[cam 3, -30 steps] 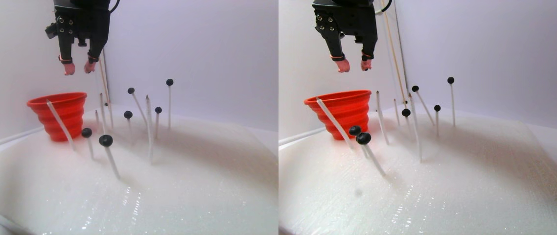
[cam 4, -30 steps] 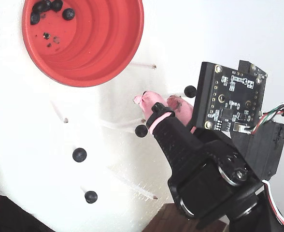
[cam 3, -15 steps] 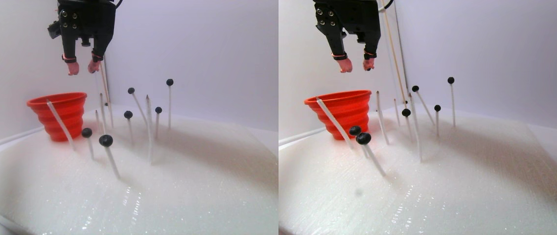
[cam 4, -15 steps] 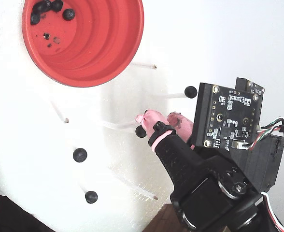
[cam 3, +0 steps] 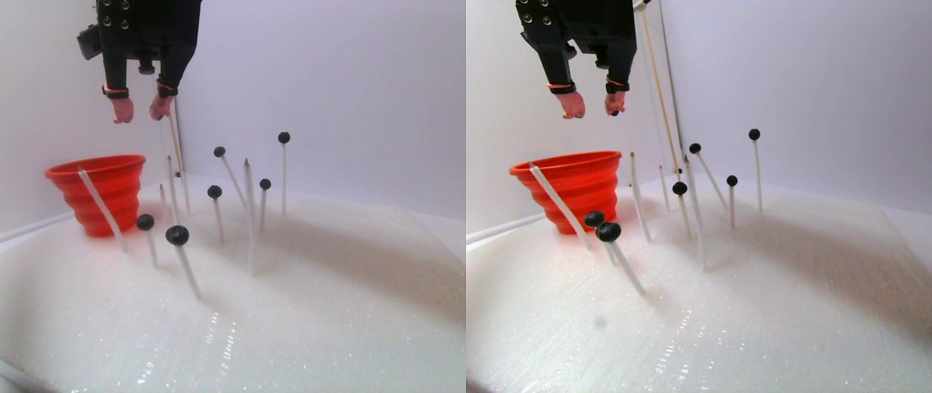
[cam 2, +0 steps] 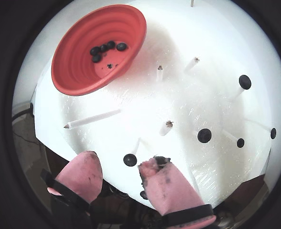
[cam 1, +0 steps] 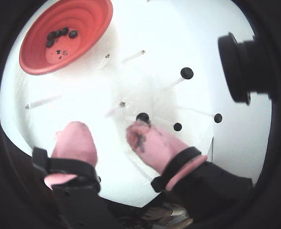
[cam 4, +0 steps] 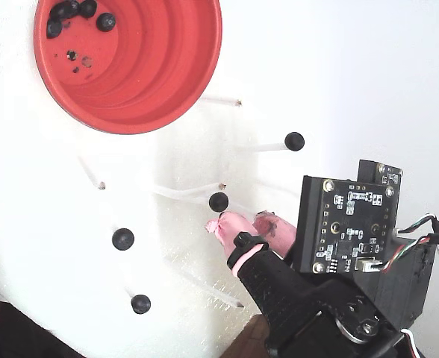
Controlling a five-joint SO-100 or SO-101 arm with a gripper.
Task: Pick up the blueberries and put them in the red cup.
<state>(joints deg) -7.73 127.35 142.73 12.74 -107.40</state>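
Stereo pair view: the gripper (cam 3: 138, 109) hangs high above the white foam board (cam 3: 335, 311), its pink-tipped fingers (cam 3: 121, 110) parted and empty, up and to the right of the red cup (cam 3: 97, 192). Blueberries (cam 3: 177, 235) sit atop thin white sticks (cam 3: 187, 274) stuck in the foam. In a wrist view, five berries (cam 2: 104, 49) lie inside the cup.

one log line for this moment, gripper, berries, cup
gripper: open, empty, raised above the sticks | red cup: several blueberries inside | more berries on sticks | phase: between picks
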